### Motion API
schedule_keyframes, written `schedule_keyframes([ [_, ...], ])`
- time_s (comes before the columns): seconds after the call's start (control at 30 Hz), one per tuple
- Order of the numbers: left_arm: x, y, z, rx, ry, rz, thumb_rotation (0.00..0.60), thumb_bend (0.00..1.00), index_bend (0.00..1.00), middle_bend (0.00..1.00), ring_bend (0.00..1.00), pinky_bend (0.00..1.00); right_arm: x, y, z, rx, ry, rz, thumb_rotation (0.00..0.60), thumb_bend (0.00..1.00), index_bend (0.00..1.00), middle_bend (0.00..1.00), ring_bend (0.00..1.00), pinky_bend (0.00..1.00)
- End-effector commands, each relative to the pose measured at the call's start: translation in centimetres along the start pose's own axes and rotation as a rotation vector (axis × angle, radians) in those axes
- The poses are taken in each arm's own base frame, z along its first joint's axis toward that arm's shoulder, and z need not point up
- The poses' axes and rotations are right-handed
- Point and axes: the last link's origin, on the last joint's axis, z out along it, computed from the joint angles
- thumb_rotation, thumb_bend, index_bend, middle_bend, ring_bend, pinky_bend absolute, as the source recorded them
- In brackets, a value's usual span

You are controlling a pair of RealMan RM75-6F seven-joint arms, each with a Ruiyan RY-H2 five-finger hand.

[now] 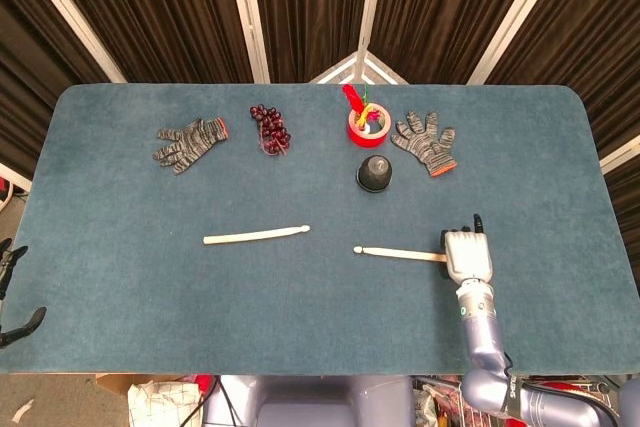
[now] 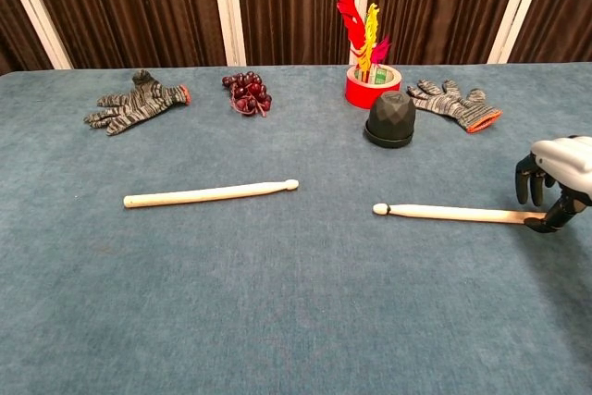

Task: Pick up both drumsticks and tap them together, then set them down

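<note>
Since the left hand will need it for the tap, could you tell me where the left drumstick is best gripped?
Probably the thick butt end of the left drumstick, approached from above. It lies flat, tip pointing towards the other drumstick, so the butt is on the left arm's side, with open table around it.

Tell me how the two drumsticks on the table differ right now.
The left drumstick lies alone with no hand near it; the right drumstick has the right hand at its butt end. The left one points its tip to the right, the right one to the left, so the tips face each other. The left one tilts slightly in the chest view; the right one lies nearly level. Both are pale wood, flat on the blue table.
</note>
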Motion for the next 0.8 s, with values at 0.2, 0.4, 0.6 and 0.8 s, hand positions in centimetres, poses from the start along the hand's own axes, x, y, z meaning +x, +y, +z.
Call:
schedule_keyframes([
  [0.2,-0.10,0.03,0.09,0.006,-0.002,0.005,0.600,0.36,0.12,0.00,0.00,0.00,-0.22,-0.02,0.10,0.009,-0.003,-0.001,0.600,0.36,0.50,0.47,0.32,0.00],
  [0.4,-0.20,0.11,0.15,0.004,-0.007,0.009,0.600,0.36,0.12,0.00,0.00,0.00,-0.43,-0.05,0.08,0.011,-0.006,-0.003,0.600,0.36,0.50,0.47,0.33,0.00],
  [0.6,-0.23,0.10,0.14,0.006,-0.006,0.010,0.600,0.36,0.12,0.00,0.00,0.00,-0.56,0.01,0.10,0.009,-0.005,-0.005,0.600,0.37,0.52,0.47,0.33,0.00],
  [0.8,-0.33,0.21,0.16,0.004,-0.009,0.016,0.600,0.36,0.12,0.00,0.00,0.00,-0.74,-0.09,0.21,0.011,-0.007,-0.007,0.600,0.37,0.53,0.47,0.34,0.00],
])
